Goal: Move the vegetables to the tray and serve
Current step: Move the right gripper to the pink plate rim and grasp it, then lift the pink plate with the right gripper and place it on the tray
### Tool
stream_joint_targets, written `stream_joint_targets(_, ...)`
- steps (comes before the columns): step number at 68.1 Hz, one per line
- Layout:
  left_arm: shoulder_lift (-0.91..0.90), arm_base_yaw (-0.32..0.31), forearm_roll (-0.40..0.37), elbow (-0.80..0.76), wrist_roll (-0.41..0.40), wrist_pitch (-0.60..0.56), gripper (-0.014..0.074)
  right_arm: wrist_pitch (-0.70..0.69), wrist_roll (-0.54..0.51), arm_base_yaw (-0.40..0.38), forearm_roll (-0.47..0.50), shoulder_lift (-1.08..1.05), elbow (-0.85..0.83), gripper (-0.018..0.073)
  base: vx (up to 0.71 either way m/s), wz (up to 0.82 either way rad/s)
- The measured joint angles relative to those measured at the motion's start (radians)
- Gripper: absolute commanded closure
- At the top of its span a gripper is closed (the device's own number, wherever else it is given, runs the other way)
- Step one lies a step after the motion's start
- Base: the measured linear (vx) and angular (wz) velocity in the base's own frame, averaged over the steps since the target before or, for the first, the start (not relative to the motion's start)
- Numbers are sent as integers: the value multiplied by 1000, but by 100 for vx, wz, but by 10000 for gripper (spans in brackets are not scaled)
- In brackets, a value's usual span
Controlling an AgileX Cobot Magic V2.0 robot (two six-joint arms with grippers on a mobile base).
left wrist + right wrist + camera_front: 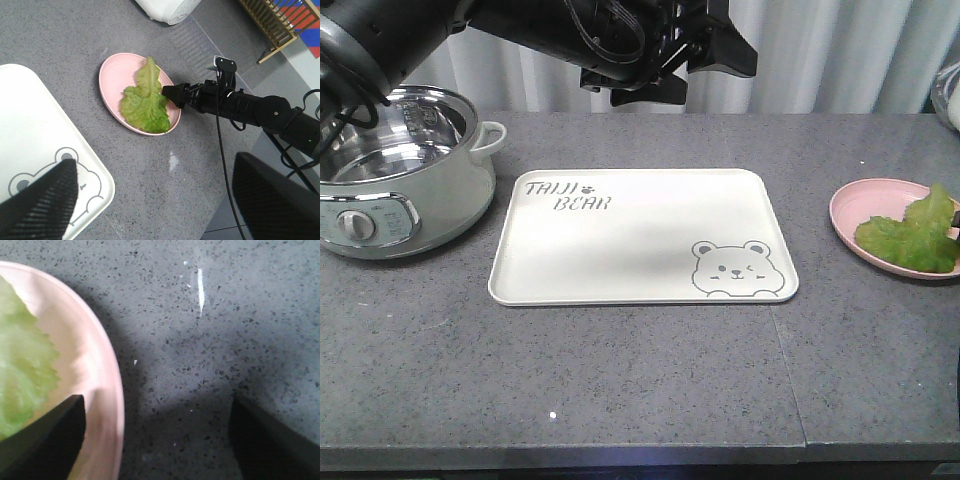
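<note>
The vegetables [915, 235], crinkled green lettuce leaves, lie on a round pink plate [860, 205] at the counter's right. The cream tray [620, 250] with bear face lies bare in the middle. In the left wrist view my right gripper [172, 95] is low at the plate's [112, 75] far rim, touching the lettuce [145, 100] edge. Its own view shows the right gripper [157, 440] open, one finger over the plate [95, 375] near the lettuce [20, 370], the other over the counter. My left gripper [157, 200] hangs open and high beside the tray [30, 125] corner.
A steel-lined electric pot [400, 170] stands left of the tray. The left arm [650, 50] reaches across the back. A white appliance [167, 10] sits beyond the plate, a wooden rack [270, 20] off the counter. The counter's edge lies just past the plate.
</note>
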Motion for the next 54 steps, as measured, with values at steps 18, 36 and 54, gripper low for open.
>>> stream_joint_targets(18,0,0,0,0,0,0,4,-1,1,1,16,5,-1,412,0,0)
stream_joint_targets(36,0,0,0,0,0,0,4,-1,5,1,35,3,-11,568,0,0)
stream_joint_targets(54,0,0,0,0,0,0,4,28,7,1,64,-15,-9,568,0,0)
